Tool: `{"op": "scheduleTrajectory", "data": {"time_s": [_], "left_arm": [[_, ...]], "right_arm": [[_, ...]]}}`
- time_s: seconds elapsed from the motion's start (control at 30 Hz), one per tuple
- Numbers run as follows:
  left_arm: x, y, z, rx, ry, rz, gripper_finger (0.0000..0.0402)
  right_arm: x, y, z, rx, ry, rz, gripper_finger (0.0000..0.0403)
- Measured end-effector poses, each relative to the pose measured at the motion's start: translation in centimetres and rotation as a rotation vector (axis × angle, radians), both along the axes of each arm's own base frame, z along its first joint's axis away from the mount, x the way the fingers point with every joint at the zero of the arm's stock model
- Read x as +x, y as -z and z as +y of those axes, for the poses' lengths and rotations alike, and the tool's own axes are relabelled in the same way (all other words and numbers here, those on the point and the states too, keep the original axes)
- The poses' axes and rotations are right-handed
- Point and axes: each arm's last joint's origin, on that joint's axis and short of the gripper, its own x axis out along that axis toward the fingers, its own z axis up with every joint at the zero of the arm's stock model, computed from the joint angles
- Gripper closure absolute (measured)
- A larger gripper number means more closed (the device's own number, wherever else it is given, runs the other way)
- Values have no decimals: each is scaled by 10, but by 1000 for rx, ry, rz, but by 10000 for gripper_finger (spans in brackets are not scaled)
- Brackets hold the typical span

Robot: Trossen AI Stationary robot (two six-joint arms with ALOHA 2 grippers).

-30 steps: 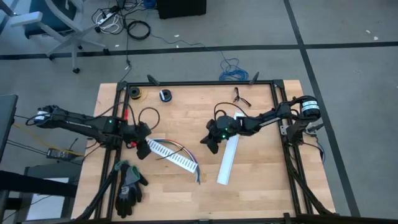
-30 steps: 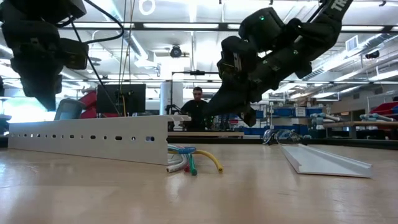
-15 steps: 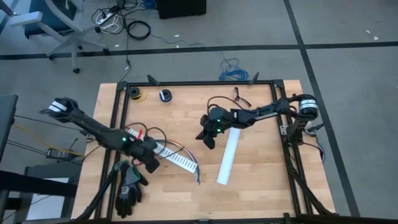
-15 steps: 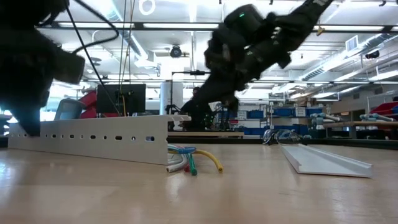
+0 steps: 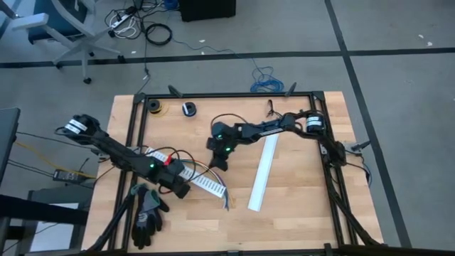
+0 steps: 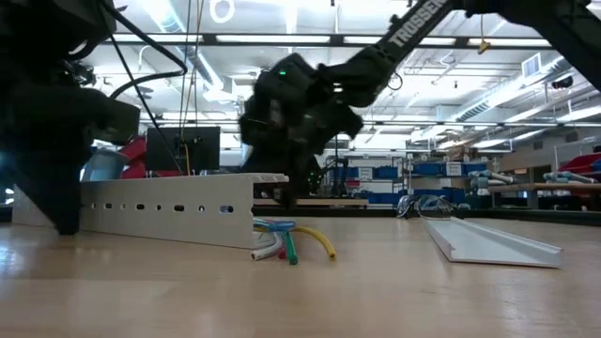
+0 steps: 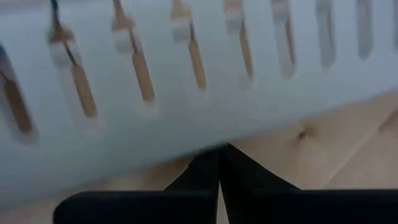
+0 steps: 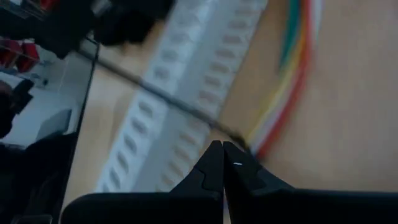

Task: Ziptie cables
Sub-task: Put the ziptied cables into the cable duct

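Left gripper point(image 5: 180, 189) sits at the near edge of the perforated white strip point(image 5: 201, 179), jaws closed, empty. Cables point(image 5: 214, 173) lie along that strip. Farther, right gripper point(image 5: 220, 162) hovers beside them, jaws closed, holding nothing.

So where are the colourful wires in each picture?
High view: the wires poke out from the white strip with holes, mid-table.
Low view: their ends lie on the table at the strip's end.
Left wrist view: not clearly in it; only the strip.
Right wrist view: wires beside the strip.
Shared landmark: the strip.
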Motion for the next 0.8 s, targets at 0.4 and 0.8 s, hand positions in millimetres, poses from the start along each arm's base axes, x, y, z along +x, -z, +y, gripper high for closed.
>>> {"op": "scheduleTrajectory", "data": {"time_s": [0.4,0.8], "left_arm": [[14,9,6,117,-74,-75,383],[31,14,14,322,-124,-228,383]], "right_arm": [[19,-2,39,-49,-172,32,403],[27,-23,64,-133,-207,-61,403]]}}
